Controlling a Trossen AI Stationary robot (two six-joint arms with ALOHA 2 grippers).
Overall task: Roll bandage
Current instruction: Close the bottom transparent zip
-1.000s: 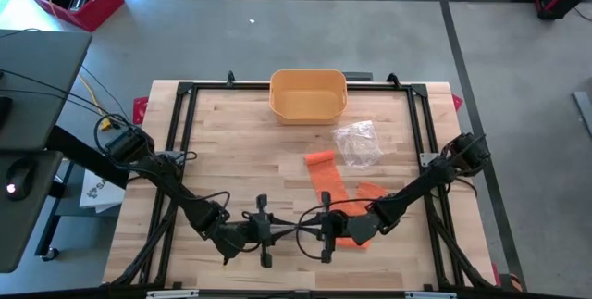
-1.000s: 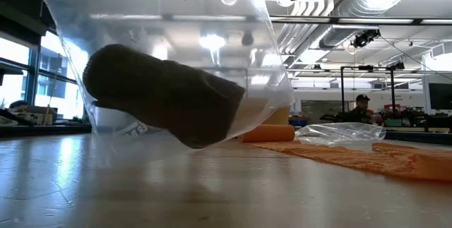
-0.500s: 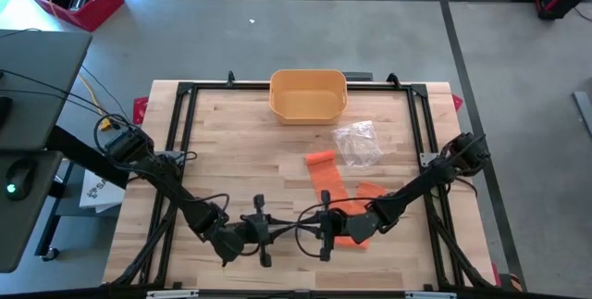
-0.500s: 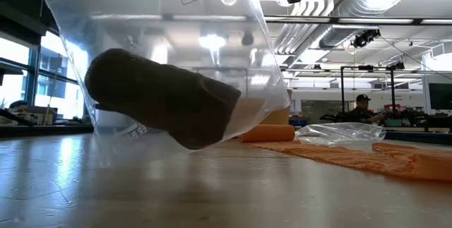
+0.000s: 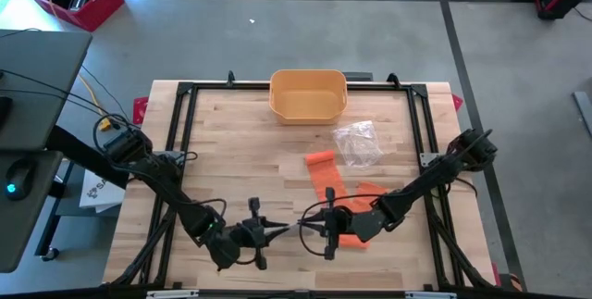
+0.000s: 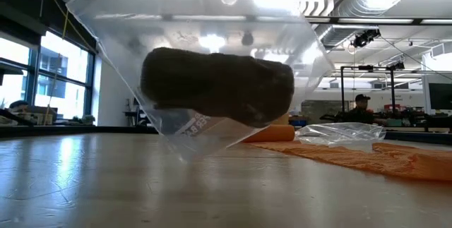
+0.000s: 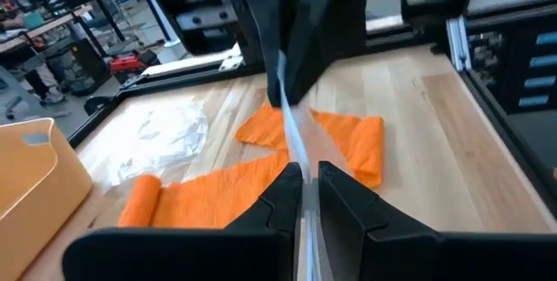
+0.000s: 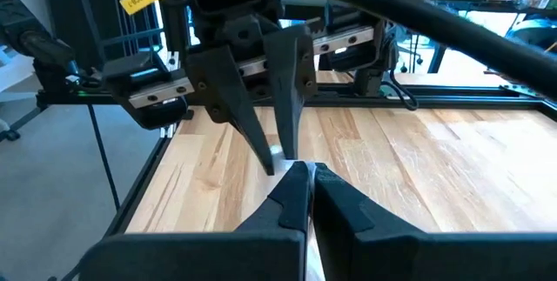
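Observation:
A clear plastic bag (image 6: 205,66) with a dark roll (image 6: 219,94) inside hangs between my two grippers near the table's front edge. My left gripper (image 5: 276,231) and my right gripper (image 5: 311,229) face each other, both shut on the bag's top. The orange bandage (image 5: 328,183) lies flat on the wood behind them, its far end rolled up (image 7: 139,201) and its near end bunched (image 7: 348,137). No gripper touches the bandage. My left gripper pinches the bag's top edge (image 7: 298,155) between its two fingers, coming nearly level from the table's left. The bag hangs below the fingers. My right gripper pinches the same top edge (image 8: 280,153) between its two fingers, nearly level from the table's right, fingertip to fingertip with the left one. The bag hangs tilted below; I cannot tell whether its lowest corner (image 6: 185,154) touches the table.
An orange basket (image 5: 308,95) stands at the table's far edge. A second, crumpled clear bag (image 5: 357,142) lies between it and the bandage. A black frame (image 5: 176,151) runs around the table. A person shows far off in the room in the low view.
The bag has swung and tilted below the grippers: in the low view its body has shifted toward the right and the dark roll inside has slid along and come to lie nearly level. My left gripper has drawn back a little toward the table's left.

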